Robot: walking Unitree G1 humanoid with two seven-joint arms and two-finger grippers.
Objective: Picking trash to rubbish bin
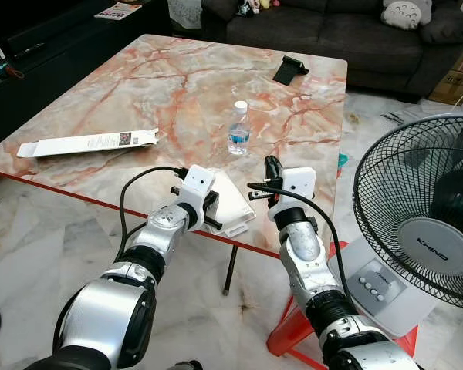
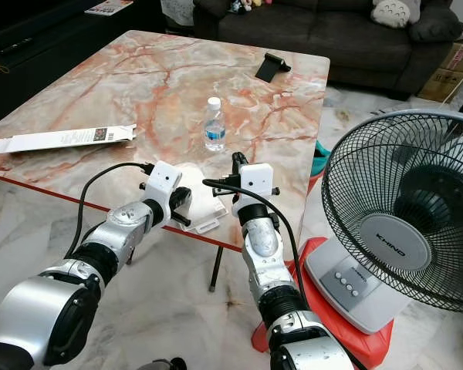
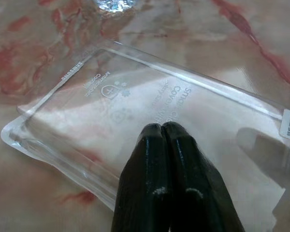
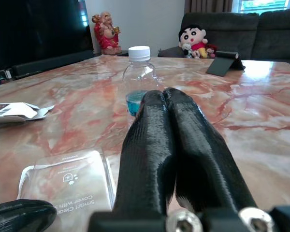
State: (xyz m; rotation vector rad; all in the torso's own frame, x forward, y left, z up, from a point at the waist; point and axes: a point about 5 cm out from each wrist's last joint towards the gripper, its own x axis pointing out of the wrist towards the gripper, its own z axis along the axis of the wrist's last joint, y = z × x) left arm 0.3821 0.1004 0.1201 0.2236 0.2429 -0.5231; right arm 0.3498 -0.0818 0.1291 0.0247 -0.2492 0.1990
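Marble table (image 1: 139, 92) | 1 bottle (image 1: 238, 129) | 1 clear package (image 3: 150, 111) | 1 flat carton (image 1: 89, 142) | left gripper (image 3: 163, 128), right gripper (image 4: 163, 94): jaws together

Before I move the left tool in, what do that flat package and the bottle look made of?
The flat package looks like thin clear glossy plastic: the marble shows through. The bottle looks like clear plastic with a white cap and blue label. The left tool rests shut on the package.

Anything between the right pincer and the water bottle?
No. In the right wrist view, only bare marble table lies between the right pincer and the water bottle.
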